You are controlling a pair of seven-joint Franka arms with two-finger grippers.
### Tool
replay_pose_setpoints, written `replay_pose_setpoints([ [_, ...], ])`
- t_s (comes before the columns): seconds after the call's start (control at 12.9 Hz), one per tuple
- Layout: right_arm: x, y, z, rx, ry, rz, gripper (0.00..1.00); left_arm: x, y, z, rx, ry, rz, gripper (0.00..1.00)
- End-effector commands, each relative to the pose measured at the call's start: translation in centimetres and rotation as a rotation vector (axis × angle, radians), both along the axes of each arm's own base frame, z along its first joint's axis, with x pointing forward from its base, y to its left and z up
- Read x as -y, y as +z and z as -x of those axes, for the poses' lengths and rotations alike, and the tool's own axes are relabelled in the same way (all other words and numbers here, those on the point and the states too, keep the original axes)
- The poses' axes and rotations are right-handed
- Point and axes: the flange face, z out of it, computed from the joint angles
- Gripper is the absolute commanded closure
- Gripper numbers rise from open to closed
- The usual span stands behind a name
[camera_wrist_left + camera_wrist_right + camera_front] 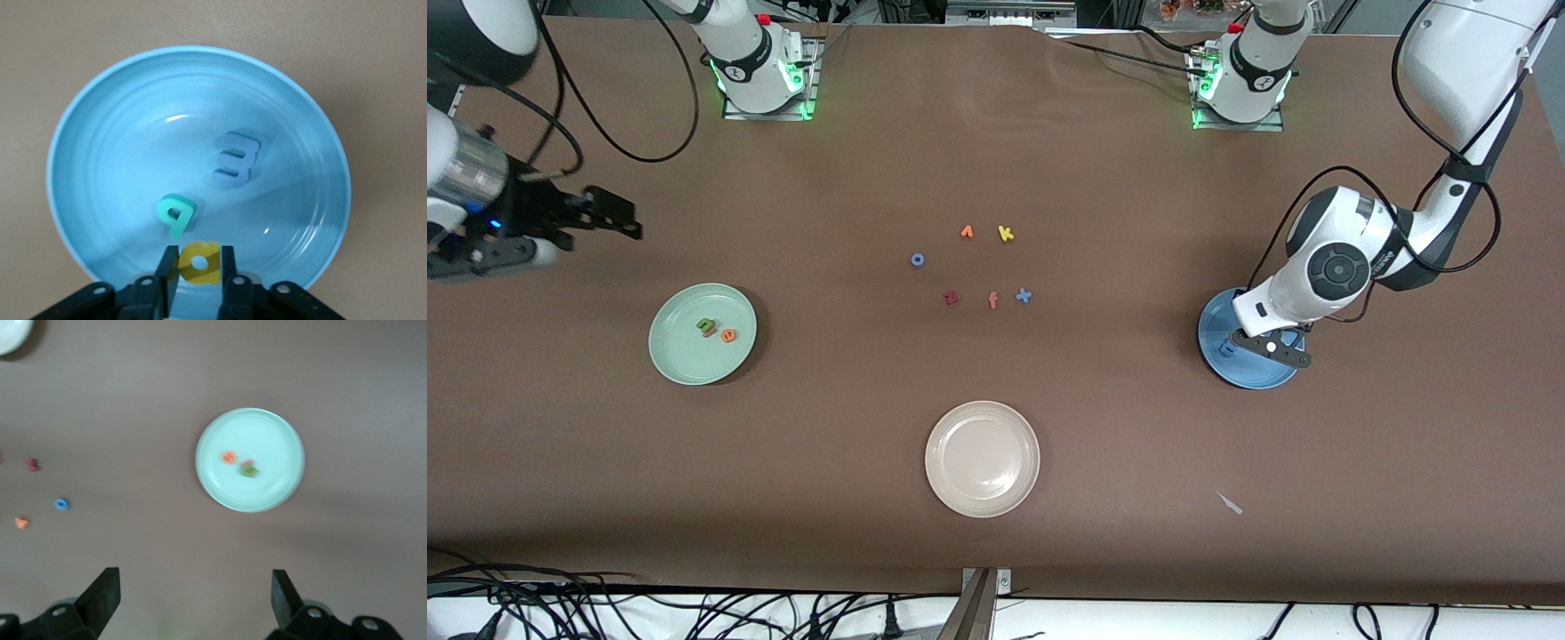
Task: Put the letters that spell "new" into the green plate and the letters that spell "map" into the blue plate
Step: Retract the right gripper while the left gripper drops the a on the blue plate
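Over the sky-blue plate (1249, 378) (100, 133) my left gripper (1267, 348) (199, 267) hangs low, shut on the yellow a (199, 262). The blue m (235, 159) (1227, 349) and the teal p (176, 213) lie in that plate. The mint-green plate (680, 356) (267, 493) holds the green n (706, 325) (250, 471), the orange e (729, 335) (229, 457) and the pinkish-red w (247, 463), which the n partly covers. My right gripper (618, 218) (193, 587) is open and holds nothing, up over bare table at the right arm's end.
A beige-white plate (983, 458) stands near the front camera. Mid-table lie loose letters: an orange one (967, 232), yellow k (1006, 233), blue o (917, 260), dark red z (951, 298), pink f (992, 300), blue x (1024, 296). A small white scrap (1230, 503) lies near the front edge.
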Motion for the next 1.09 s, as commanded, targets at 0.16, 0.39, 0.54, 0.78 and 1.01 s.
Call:
replay_pose_setpoints([
  [0.16,-0.3,3.2,2.4,-0.073,-0.068,0.058,0.00,0.8,3.2,-3.0,0.097,-0.023,0.022,0.00],
  [0.39,-1.5,3.7,1.9,-0.058,-0.138,0.064,0.00,4.5,9.4,-5.5,0.127,-0.052,0.020,0.00],
  [0.54,-2.0,4.4,1.0,-0.025,-0.185,0.081,0.00,6.1,14.7,-6.9,0.099,-0.050,-0.015,0.00],
  [0.78,-1.9,4.8,0.4,0.026,-0.188,0.091,0.00,6.8,21.7,-7.7,0.044,0.017,0.053,0.00],
  [1.01,-1.5,5.0,0.5,0.030,-0.185,0.117,0.00,6.6,27.2,-7.1,0.074,0.090,0.130,0.00],
])
